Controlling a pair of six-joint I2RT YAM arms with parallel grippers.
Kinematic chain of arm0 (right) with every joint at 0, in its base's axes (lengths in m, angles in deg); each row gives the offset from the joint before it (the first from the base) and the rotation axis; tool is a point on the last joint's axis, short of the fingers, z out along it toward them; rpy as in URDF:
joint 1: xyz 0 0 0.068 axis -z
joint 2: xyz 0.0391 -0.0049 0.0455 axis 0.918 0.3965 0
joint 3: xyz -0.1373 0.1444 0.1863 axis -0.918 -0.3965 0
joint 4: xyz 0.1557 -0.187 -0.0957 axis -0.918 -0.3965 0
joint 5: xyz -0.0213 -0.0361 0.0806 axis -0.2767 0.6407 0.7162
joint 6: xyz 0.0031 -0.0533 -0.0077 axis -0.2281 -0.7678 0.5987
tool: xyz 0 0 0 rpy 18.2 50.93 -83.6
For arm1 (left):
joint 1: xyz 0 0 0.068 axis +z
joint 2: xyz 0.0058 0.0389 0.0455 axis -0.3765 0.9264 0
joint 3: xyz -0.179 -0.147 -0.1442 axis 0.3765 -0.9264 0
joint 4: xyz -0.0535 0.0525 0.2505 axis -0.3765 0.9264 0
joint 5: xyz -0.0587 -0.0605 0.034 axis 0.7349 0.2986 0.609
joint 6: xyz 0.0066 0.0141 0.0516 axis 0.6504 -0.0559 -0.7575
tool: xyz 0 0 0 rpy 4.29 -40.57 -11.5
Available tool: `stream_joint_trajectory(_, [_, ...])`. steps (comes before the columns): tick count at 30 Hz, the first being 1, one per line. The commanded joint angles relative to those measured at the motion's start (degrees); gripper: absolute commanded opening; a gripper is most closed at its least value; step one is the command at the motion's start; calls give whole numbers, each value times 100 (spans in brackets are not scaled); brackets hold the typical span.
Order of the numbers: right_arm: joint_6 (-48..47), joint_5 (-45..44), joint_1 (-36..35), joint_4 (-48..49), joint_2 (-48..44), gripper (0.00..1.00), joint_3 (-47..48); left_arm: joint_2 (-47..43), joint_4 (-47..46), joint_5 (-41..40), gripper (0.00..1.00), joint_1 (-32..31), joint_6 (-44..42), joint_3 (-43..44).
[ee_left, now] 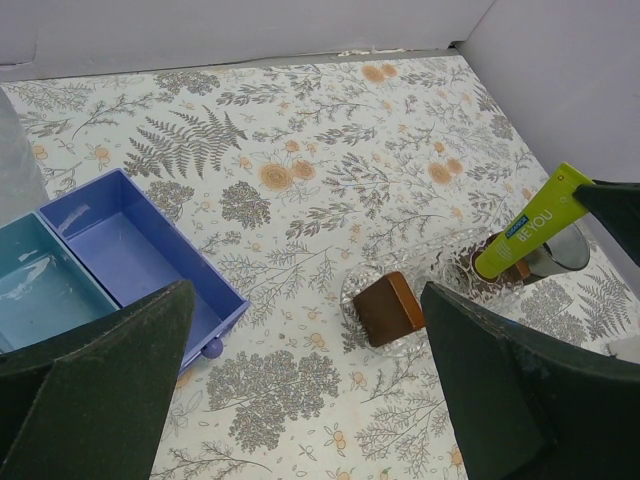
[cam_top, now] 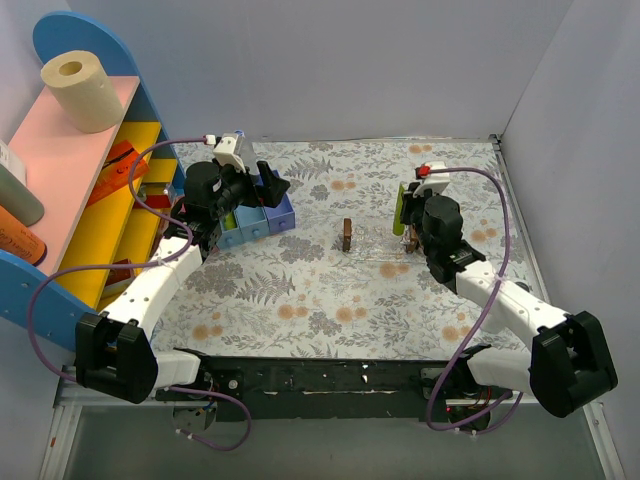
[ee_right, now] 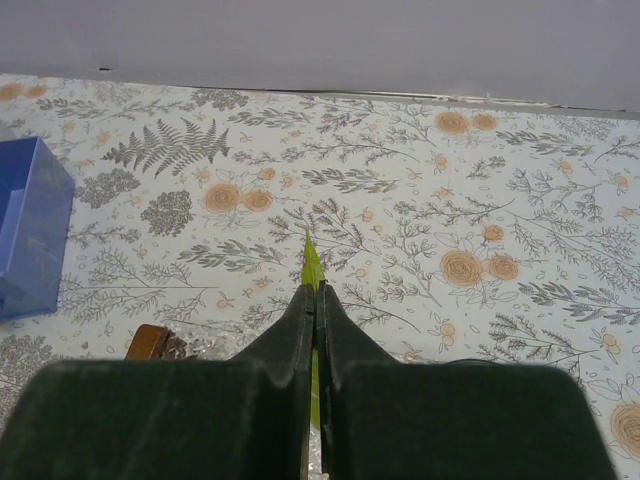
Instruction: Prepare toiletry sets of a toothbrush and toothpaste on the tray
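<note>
Jaws of the right gripper point(ee_right: 313, 300) are pinched tight on the toothpaste point(ee_right: 312, 268), w/ no gap showing. The tube's thin flat edge pokes out past the fingertips. From the top cam it stands nearly upright in the grip, over the right-centre of the table point(cam_top: 300, 290). In the left wrist view it slants, w/ its lower end down over the clear tray point(ee_left: 455, 275); can't tell if it touches. Just left of that, more crinkly clear plastic rings a brown block point(ee_left: 388, 310). Can't tell if it's the same tray or a 2nd one.

The left gripper point(ee_left: 305, 300) has its jaws wide apart w/ nothing btwn them. It hangs just beside the blue box point(ee_left: 120, 245) at the table's left, well apart from the toothpaste. At far left is a shelf point(cam_top: 90, 200) w/ a paper roll point(cam_top: 82, 92) on top.
</note>
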Motion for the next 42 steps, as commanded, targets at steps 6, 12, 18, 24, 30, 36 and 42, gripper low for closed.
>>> stream_joint_trajectory(6, [-82,-194,33,909,-48,1,-291,2,-55,43,98,-18,-47,-26])
stream_joint_trajectory(12, [6,-335,33,1252,-75,1,-608,11,-38,34,98,-18,-39,-26])
stream_joint_trajectory(18, [103,-397,33,1481,-22,1,-783,2,-38,34,98,-18,-47,-26])
stream_joint_trajectory(24, [129,-414,33,1648,48,1,-889,11,-38,52,98,-18,-56,-26])
stream_joint_trajectory(30, [190,-388,33,1762,118,1,-1003,38,-29,61,98,-27,-56,-17])
stream_joint_trajectory(36, [235,-379,33,1903,154,1,-1109,29,-20,52,98,-18,-56,-8])
stream_joint_trajectory(42, [270,-370,33,2096,189,1,-1249,38,-20,61,98,-19,-56,-17])
